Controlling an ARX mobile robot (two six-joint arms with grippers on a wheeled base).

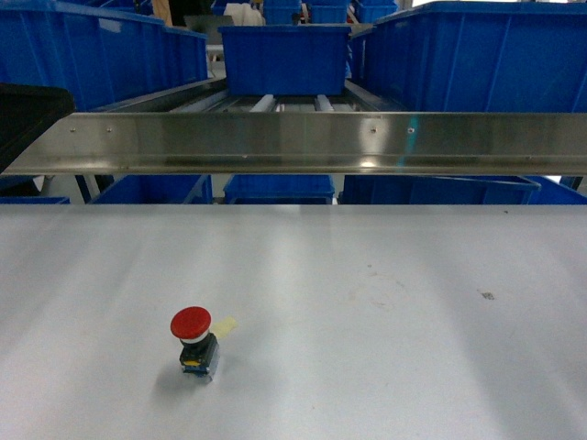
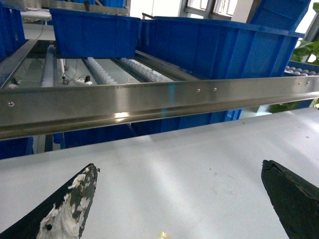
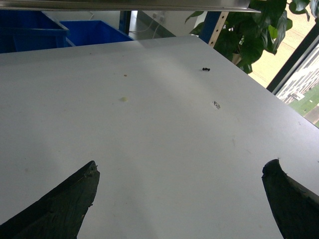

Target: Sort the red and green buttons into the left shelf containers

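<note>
One red button (image 1: 193, 335), a round red cap on a black body with yellow marks, stands upright on the white table (image 1: 385, 302) at the front left. No green button is in view. Part of my left gripper shows in the head view. My left gripper (image 2: 179, 167) hangs open over bare table facing the shelf's steel front bar (image 2: 149, 102); nothing lies between its fingers, and the button is out of that view. My right gripper (image 3: 182, 164) is open over bare table as well. Blue containers (image 1: 284, 57) sit on the shelf (image 1: 312, 142) behind the bar.
A yellowish tape scrap (image 1: 224, 326) lies just right of the button and peeks in at the bottom edge (image 2: 163, 235) of the left wrist view. More blue bins (image 1: 477, 55) stand on the right. The dark shape far left is part of my left gripper. A plant (image 3: 259, 30) stands past the table's right corner.
</note>
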